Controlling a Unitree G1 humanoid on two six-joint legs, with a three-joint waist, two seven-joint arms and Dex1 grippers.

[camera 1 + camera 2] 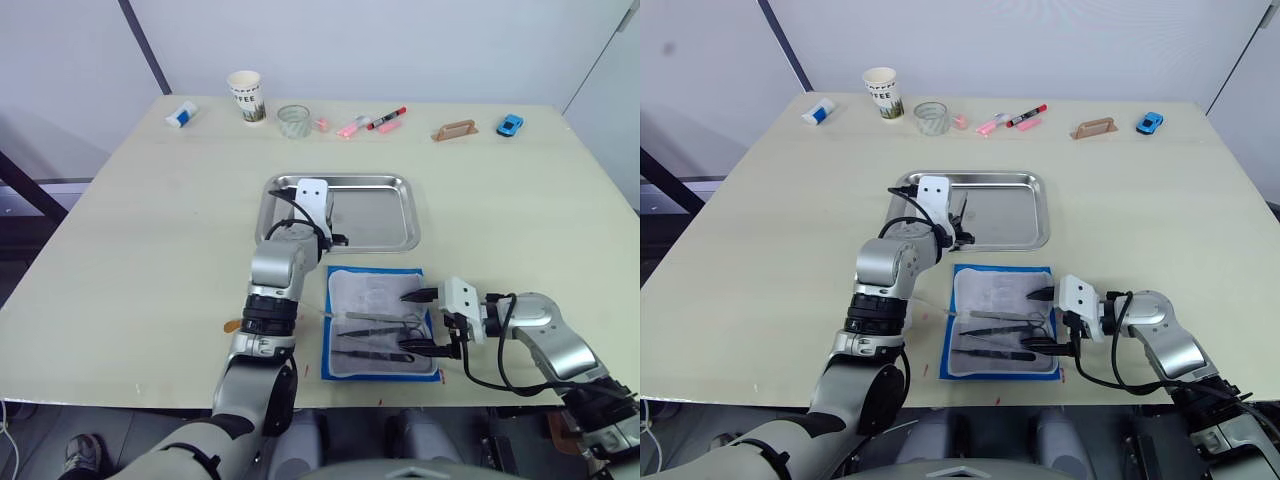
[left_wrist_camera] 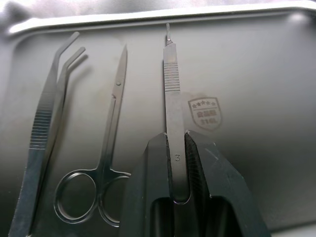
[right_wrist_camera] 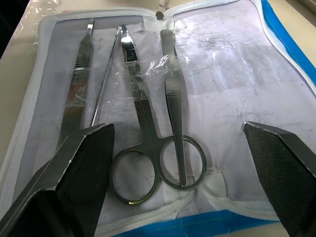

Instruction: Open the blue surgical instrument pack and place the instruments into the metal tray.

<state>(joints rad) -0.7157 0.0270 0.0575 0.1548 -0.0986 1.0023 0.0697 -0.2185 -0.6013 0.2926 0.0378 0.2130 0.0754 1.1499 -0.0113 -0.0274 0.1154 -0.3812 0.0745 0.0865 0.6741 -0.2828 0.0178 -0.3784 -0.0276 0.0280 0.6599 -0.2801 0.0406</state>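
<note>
Black left gripper (image 2: 177, 163) is clamping a scalpel handle (image 2: 172, 94) over the metal tray (image 2: 266, 89); right gripper (image 3: 177, 163) is gaping wide above the opened blue surgical instrument pack (image 3: 232, 94).

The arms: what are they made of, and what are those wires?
Both arms are silver-grey shells with black joints. Each ends in a white block, with looping black cables, that carries the black jaws: left gripper, right gripper. Up close, the fingers are matte black wedges.

Two head cameras look down over the shiny rectangular steel tray (image 1: 390, 215); each wrist camera looks closely along its own fingers.
</note>
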